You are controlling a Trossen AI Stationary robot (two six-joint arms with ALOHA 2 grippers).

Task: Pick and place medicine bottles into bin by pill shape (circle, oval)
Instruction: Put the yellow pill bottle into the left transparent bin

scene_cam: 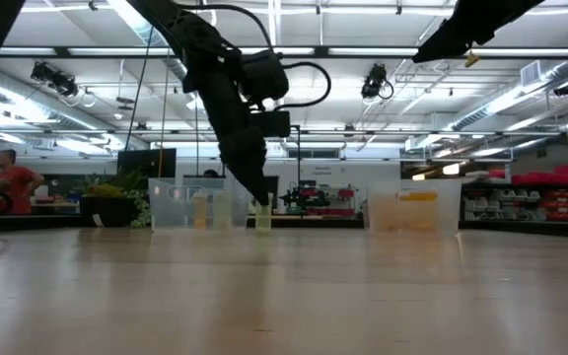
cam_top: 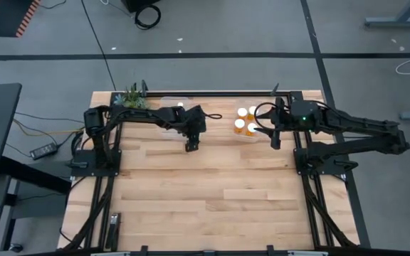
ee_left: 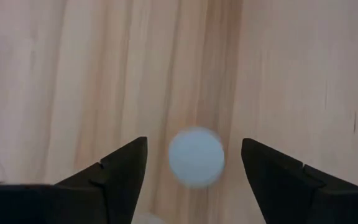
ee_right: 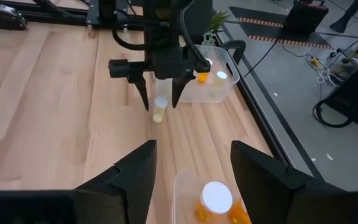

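A wooden table [cam_top: 205, 185] is seen from above, with two dark robot arms reaching in from either side.

The left hand [cam_top: 191, 146] points straight down near the middle of the table's far half. Its two fingers [ee_left: 126, 171] are spread wide apart and hold nothing. Between them, directly below, a single bottle [ee_left: 196, 157] stands upright on the table, its round white cap facing up. The fingers flank the cap on both sides with clear gaps, touching nothing. From the right wrist view the same bottle [ee_right: 160, 108] shows as a small pale cylinder standing between the lowered fingertips.

Just beyond that hand, at the far edge, sits a clear bin [ee_right: 219, 87] with two bottles inside. A small green plant [cam_top: 132, 98] stands beside this bin, toward the table's left corner.

The right hand [cam_top: 274, 139] hangs above the table on the right side, just beside a second clear bin [cam_top: 246, 122]. That bin holds several amber bottles with white caps. The right hand's fingers [ee_right: 126, 177] are also wide open and empty.

In the level view, a person [scene_cam: 10, 182] in a red top stands in the room far behind the table.
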